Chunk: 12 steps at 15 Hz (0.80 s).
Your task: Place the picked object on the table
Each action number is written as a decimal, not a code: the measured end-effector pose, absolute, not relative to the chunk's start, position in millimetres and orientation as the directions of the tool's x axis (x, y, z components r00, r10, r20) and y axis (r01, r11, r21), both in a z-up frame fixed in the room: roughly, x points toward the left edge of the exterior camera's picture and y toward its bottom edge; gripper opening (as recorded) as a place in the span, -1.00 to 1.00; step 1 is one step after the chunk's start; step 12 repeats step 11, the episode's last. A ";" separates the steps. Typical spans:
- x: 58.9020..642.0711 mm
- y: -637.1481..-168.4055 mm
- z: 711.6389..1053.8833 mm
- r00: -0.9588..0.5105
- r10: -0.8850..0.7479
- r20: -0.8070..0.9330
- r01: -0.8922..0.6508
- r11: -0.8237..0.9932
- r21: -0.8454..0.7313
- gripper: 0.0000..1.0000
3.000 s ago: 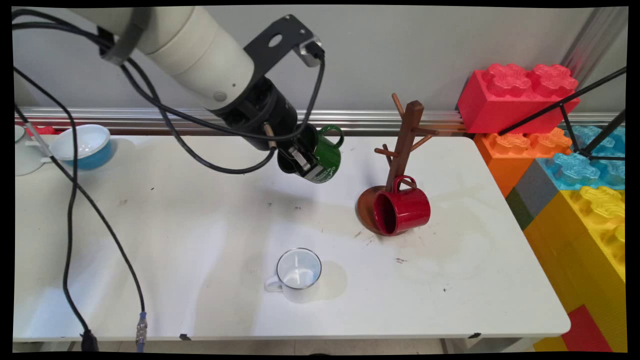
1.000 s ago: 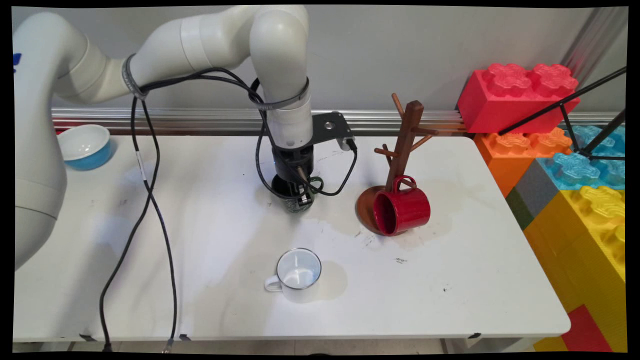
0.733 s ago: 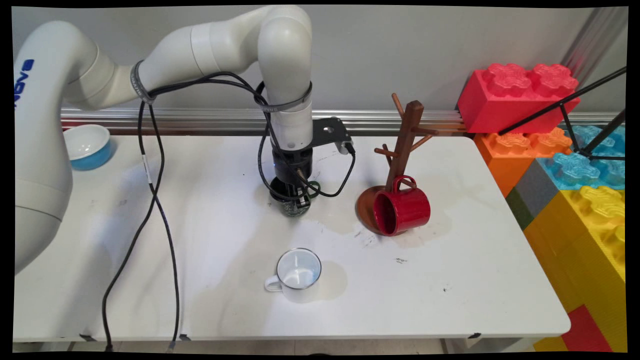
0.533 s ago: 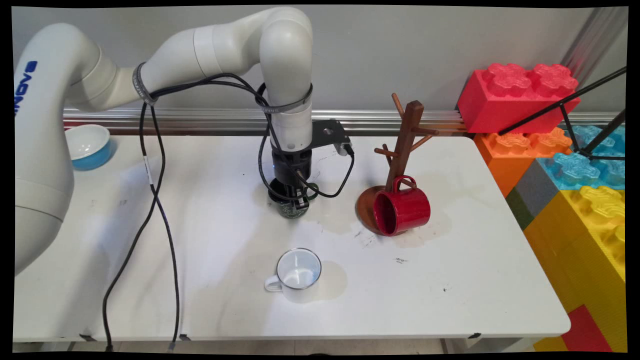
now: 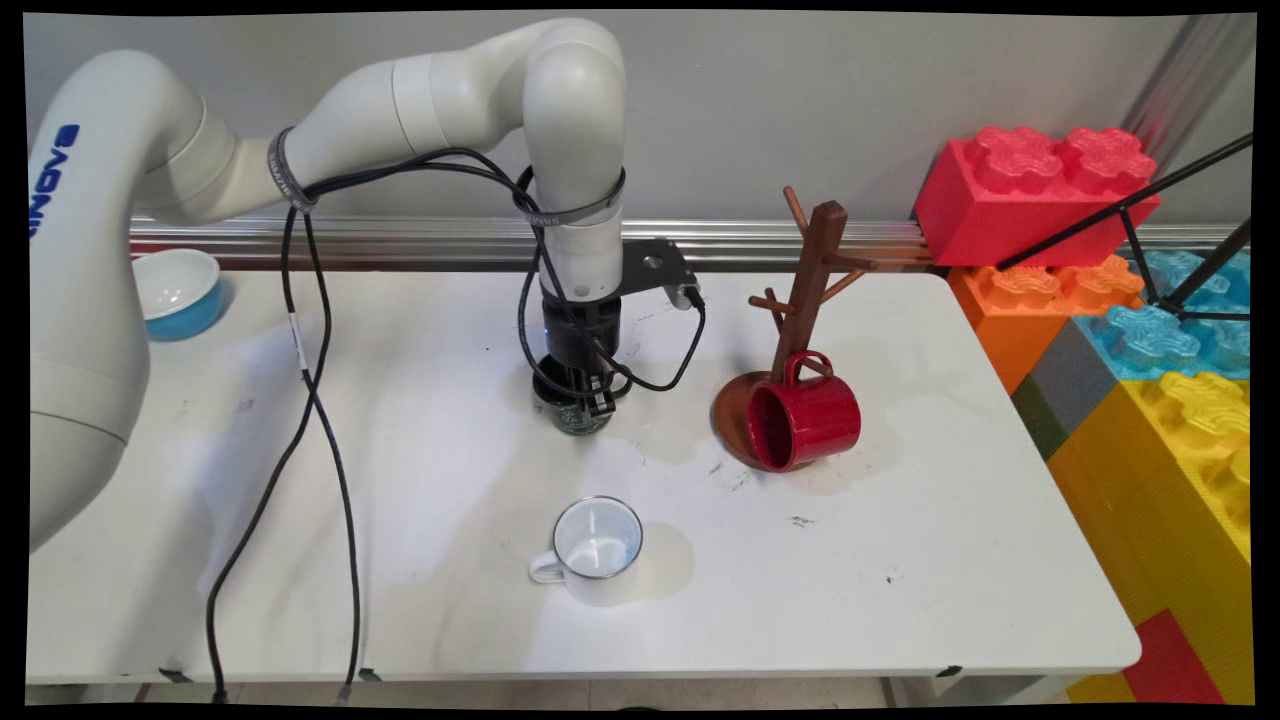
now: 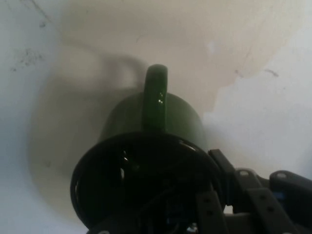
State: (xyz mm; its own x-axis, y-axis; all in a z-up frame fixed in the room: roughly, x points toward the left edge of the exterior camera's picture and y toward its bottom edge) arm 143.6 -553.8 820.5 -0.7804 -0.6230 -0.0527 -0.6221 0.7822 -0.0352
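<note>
Hand view shows a dark green mug [image 6: 146, 161] filling the lower middle of the picture, its black inside toward the camera and its handle pointing away over the white tabletop [image 6: 273, 87]. The gripper [image 6: 214, 214] has one finger inside the mug's mouth and the other on the outside of the wall, so the fingers [image 6: 210, 214] are closed on the rim and hold the mug.

From the main view, the green mug [image 5: 580, 415] sits low at the tabletop [image 5: 400, 480], upright under the gripper [image 5: 592, 398], which points straight down; whether the mug's base touches the surface cannot be told. Only the lower part of the mug shows below the black hand.

Taking the green mug as the landmark: to its right, near but apart, stands a brown wooden mug tree [image 5: 805, 290] on a round base, leaning a little, with a red mug [image 5: 805, 422] hung by its handle on a low peg, mouth turned toward the camera's left. Nearer the camera than the green mug, well apart from it, stands a white enamel mug [image 5: 595, 550], upright, with a dark rim and its handle to the left. Far to the left of the green mug, by the back edge, sits a blue bowl [image 5: 175, 292] with a white inside. Far to the right, beyond the tabletop's edge, rises a stack of big toy building blocks [image 5: 1130, 330] in red, orange, blue and yellow.
</note>
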 end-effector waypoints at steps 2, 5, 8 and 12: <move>144.8 -554.4 819.4 -0.777 -0.627 -0.055 -0.626 0.779 -0.035 -1.00; 146.6 -555.7 818.7 -0.775 -0.630 -0.056 -0.629 0.777 -0.036 1.00; 147.3 -557.3 820.3 -0.777 -0.628 -0.048 -0.626 0.778 -0.039 1.00; 148.9 -556.2 829.4 -0.787 -0.616 -0.027 -0.615 0.787 -0.043 1.00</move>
